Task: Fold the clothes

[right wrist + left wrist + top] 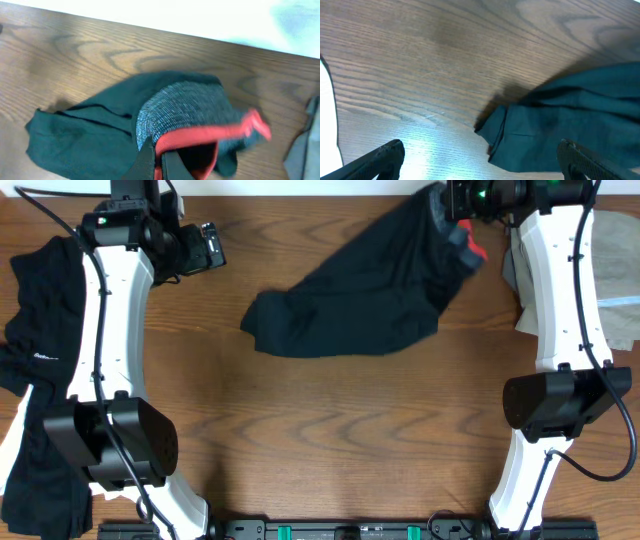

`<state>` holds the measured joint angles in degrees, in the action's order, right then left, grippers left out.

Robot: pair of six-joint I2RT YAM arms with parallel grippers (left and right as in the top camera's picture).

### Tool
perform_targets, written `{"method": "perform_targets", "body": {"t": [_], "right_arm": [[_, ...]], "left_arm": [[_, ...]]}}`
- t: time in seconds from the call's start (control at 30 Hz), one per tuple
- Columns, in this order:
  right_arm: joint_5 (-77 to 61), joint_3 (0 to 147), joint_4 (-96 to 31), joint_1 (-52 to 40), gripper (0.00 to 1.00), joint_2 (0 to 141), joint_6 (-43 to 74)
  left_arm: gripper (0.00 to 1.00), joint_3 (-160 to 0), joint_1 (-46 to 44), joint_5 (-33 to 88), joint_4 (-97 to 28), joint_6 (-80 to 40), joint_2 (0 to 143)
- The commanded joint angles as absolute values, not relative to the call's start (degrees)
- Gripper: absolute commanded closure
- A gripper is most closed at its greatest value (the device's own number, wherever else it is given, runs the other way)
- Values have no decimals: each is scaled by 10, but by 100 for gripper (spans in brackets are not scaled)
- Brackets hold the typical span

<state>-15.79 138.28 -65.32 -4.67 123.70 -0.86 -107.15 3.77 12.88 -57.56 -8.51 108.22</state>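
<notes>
Pinching the red waistband (210, 132) of the dark garment (350, 295), the right gripper (160, 160) has its jaws drawn tight together on the band, as its wrist view shows. That end of the cloth is bunched at the far edge of the table (330, 430), toward 1 o'clock in the overhead view.

From there the garment runs in a long diagonal, its axis from 2 o'clock down to 8 o'clock. It spreads flatter as it goes and ends in a blunt free corner near the table's upper middle.

The left gripper (208, 248) holds nothing. Its fingers (385, 155) are spread wide at the lower corners of the left wrist view, with bare wood and the garment's corner between them. In the overhead view that free corner lies at about 5 o'clock from the left gripper, near but not touching. It is well apart from the right gripper, so the left arm is clearly the nearer one for it.

The coming move likely turns on this: with one end already held, the other end is the left arm's to take, so that the cloth can be drawn out along its diagonal.

A pile of black clothes (30, 360) waits at 9 o'clock and grey clothes (615, 270) at 3 o'clock.
</notes>
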Motion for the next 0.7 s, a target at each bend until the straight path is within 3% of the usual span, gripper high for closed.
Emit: {"method": "perform_targets", "body": {"t": [0.0,0.67], "right_arm": [[-107,1393,-648,-44,99,1235,-7],[-147,1437,-614,-41,99,1113,-16]], "left_arm": [[2,-1067,39,124,-580,-68,1082],[1,-1067,40,124,-575,-60,1082]]}}
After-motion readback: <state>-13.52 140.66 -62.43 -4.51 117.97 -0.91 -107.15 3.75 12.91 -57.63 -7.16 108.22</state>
